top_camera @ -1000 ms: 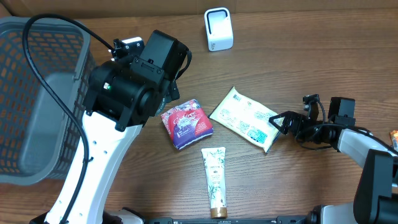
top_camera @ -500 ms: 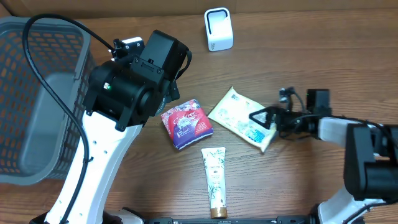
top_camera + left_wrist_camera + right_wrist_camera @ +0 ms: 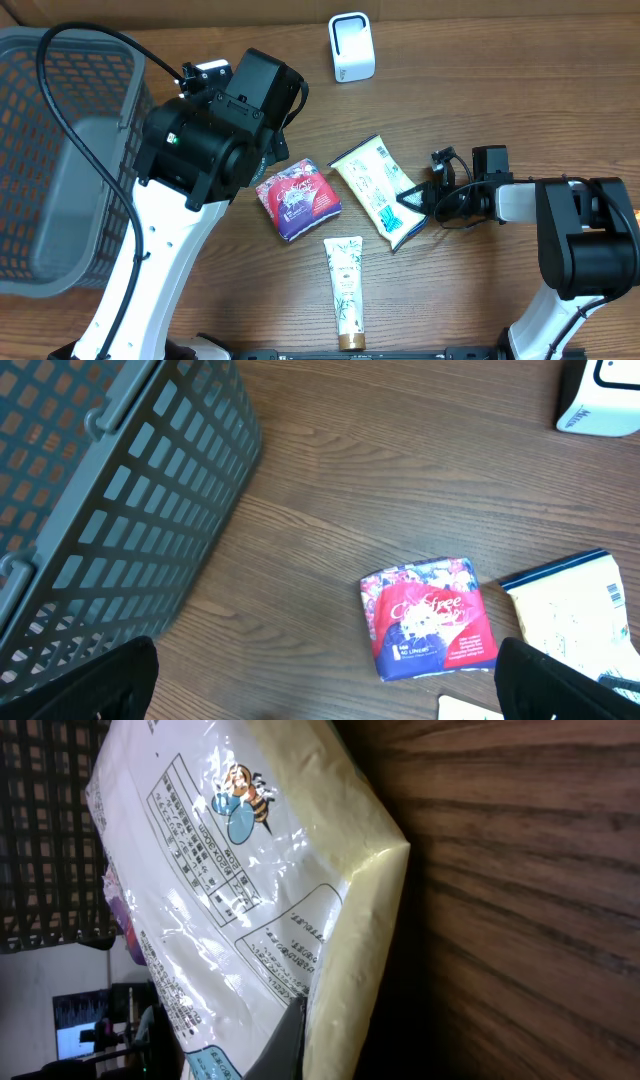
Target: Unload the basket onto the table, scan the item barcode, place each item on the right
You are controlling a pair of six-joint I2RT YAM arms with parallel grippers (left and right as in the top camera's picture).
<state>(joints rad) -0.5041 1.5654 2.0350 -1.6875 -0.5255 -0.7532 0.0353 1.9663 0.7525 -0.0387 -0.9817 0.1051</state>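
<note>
A cream plastic packet (image 3: 375, 185) with blue print lies on the wood table right of centre. In the left wrist view a barcode (image 3: 612, 592) shows near its edge. My right gripper (image 3: 413, 197) reaches in low from the right and is shut on the packet's right edge. In the right wrist view one dark finger (image 3: 280, 1045) presses against the packet (image 3: 230, 890). The white scanner (image 3: 351, 47) stands at the back of the table. My left gripper (image 3: 330, 700) hangs open above the table, left of the packet, holding nothing.
A red and blue packet (image 3: 298, 198) lies left of the cream one. A white tube (image 3: 345, 290) lies near the front edge. A grey mesh basket (image 3: 60, 150) fills the left side. The left arm's body (image 3: 220, 130) stands high over the table's left middle.
My right gripper has slid left to the cream packet and shut on its edge. The packet has turned and shifted left. The left arm has not moved.
</note>
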